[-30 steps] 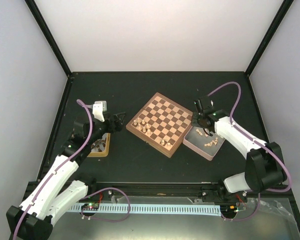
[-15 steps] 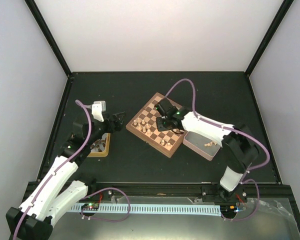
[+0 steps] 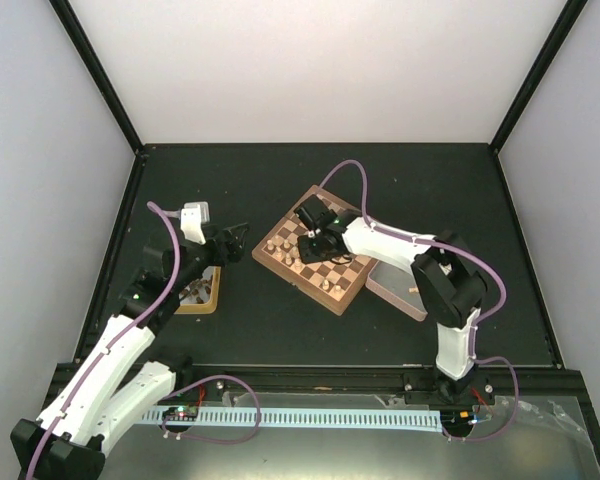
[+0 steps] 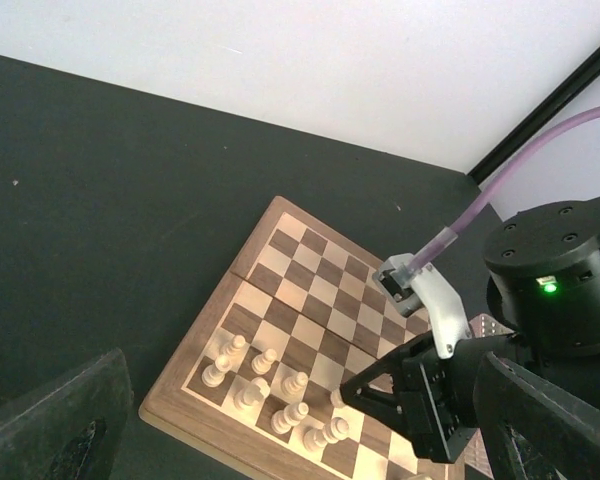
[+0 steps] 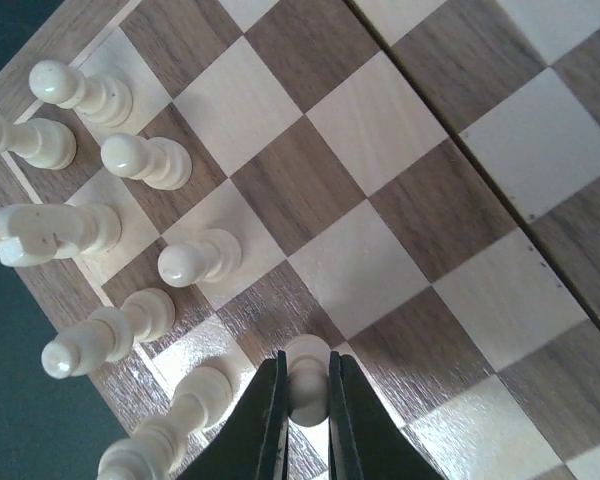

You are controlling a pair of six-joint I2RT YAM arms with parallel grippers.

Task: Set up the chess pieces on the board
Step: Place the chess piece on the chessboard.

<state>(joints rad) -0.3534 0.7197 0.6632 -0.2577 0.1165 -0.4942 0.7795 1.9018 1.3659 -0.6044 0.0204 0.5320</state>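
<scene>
The board [image 3: 325,225] lies mid-table, with several pale chess pieces [image 3: 284,251] standing at its near-left side and two more [image 3: 326,285] at its near edge. My right gripper [image 3: 315,236] is low over the board and shut on a pale pawn [image 5: 307,383]. The pawn is held upright between the fingers [image 5: 268,420], beside the standing pieces [image 5: 197,258]. In the left wrist view the right gripper [image 4: 375,388] and its pawn [image 4: 337,397] show over the board [image 4: 310,265]. My left gripper [image 3: 235,234] hovers left of the board, open and empty [image 4: 300,405].
A grey tray [image 3: 395,281] right of the board holds a pale piece [image 3: 412,291]. A yellow-wood tray [image 3: 201,291] with dark pieces lies under my left arm. Black frame posts stand at the table's far corners.
My right arm has swung left from the grey tray to the board's near-left part, carrying a pawn. The left arm has barely moved.
</scene>
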